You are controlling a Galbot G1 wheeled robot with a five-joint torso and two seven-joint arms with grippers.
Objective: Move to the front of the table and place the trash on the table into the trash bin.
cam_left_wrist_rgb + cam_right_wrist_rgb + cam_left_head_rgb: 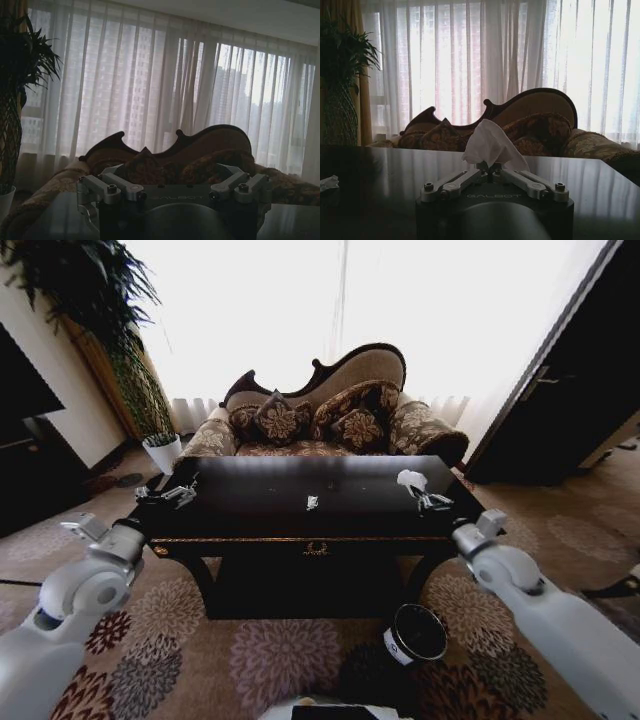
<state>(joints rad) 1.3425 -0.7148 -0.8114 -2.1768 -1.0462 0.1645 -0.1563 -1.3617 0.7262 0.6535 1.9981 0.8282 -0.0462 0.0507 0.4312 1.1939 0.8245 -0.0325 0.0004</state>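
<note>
The right gripper (425,498) is clamped on a crumpled white paper wad (410,480), holding it above the right part of the long glossy black wooden table (260,515). In the right wrist view the two metal fingers (455,181) meet at the base of the wad (492,145), which stands up out of them like a peak — the dark tabletop (380,175) stretches around it.

Toward the middle of the table, to the robot's left of that gripper, lies a tiny white scrap (312,502), apart from the wad; the right wrist view catches it at the left edge of the picture.

The left gripper (175,495) hangs over the table's left end, near the corner. Its fingers (102,187) are spread wide with nothing between them.

On the flowered carpet (260,660) in front of the table, below its right half and nearer the robot than the right gripper, stands the small black cylindrical trash bin (415,635) with a white label on its side, tilted mouth towards the camera.

Behind the table — a brown patterned sofa (330,415) with cushions, bright white curtains (330,300), and a tall green plant (110,330) in a white pot (163,452) at the left.
</note>
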